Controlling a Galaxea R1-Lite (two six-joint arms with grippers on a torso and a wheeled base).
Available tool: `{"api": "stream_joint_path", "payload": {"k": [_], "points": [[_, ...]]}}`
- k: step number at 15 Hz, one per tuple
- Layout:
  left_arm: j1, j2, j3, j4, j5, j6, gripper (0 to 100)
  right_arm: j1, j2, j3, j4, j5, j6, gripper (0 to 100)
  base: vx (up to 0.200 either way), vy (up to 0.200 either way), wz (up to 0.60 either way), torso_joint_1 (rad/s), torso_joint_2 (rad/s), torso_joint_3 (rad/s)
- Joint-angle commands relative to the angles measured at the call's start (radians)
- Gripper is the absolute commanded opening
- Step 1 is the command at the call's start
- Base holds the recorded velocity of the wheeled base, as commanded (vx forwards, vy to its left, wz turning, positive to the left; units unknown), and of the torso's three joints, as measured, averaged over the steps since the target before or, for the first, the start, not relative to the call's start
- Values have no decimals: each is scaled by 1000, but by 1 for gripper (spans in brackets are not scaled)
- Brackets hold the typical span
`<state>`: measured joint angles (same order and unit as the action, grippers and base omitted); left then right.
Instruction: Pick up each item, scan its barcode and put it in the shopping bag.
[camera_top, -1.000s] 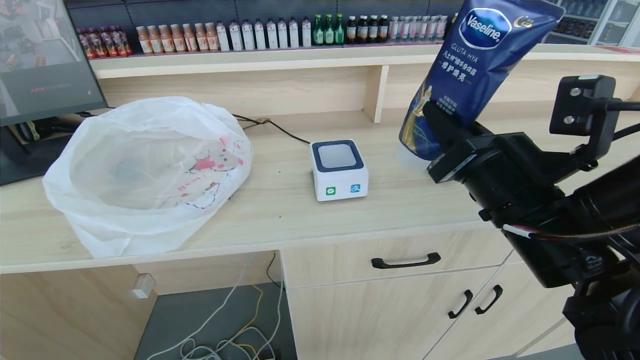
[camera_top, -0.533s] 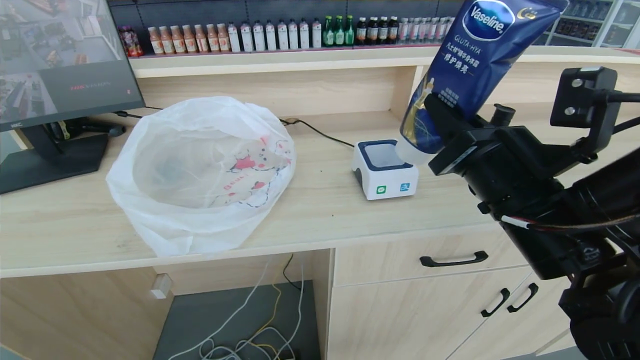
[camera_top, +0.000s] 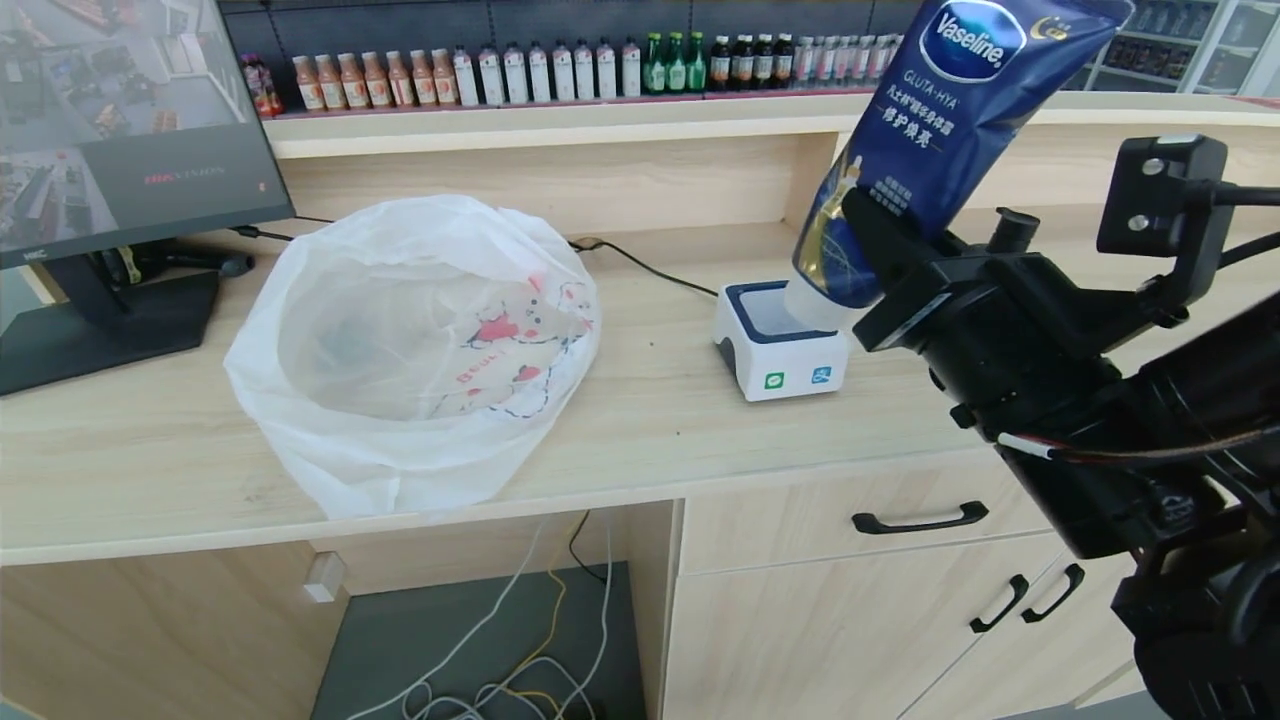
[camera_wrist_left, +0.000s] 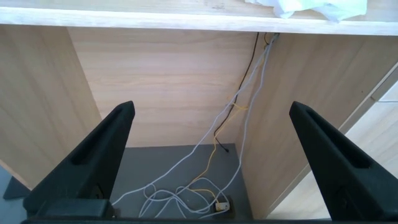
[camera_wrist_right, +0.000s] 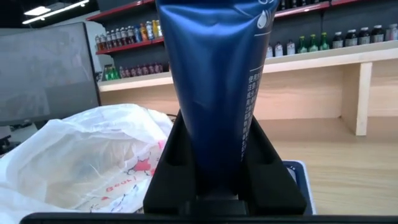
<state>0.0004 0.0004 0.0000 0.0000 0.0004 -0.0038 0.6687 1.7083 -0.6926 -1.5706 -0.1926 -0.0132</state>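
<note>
Below the right fingers, and stretching away to their left, runs the long wooden surface. Well to the left of those fingers the white shopping bag sits on it, its mouth open and facing up, with a dark monitor farther left behind it. The right fingers are clamped on the lower part of a blue tube, one finger on each side. The tube stands tilted, with its crimped end high above the fingers and its pale cap end pointing down past them. Just under that cap, on the surface, is the small white scanner, its dark-framed window facing up; whether cap and window touch cannot be told. The left fingers are spread wide with nothing between them, down beneath the surface's edge, and loose cables lie on the floor ahead of them.
</note>
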Motion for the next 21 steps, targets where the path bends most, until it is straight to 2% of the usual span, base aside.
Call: {"api": "stream_joint_path", "payload": {"k": [1,4,6,8,14,17,21], "points": [[0,0,0,0,1,-1,100,0,8,-5,0,48,6,0,0,0,0,0,0,0],[0,0,0,0,1,-1,100,-31,45,-74,0,157,62,0,0,0,0,0,0,0],[0,0,0,0,1,-1,100,-31,111,-183,0,153,154,0,0,0,0,0,0,0],[-2,0,0,0,1,-1,100,-32,157,-225,0,110,266,0,0,0,0,0,0,0],[0,0,0,0,1,-1,100,-32,198,-220,0,-7,547,0,0,0,0,0,0,0],[0,0,0,0,0,-1,100,-32,198,-237,96,-76,707,0,0,0,0,0,0,0],[0,0,0,0,1,-1,100,-47,209,-275,156,-117,843,0,0,0,0,0,0,0]]}}
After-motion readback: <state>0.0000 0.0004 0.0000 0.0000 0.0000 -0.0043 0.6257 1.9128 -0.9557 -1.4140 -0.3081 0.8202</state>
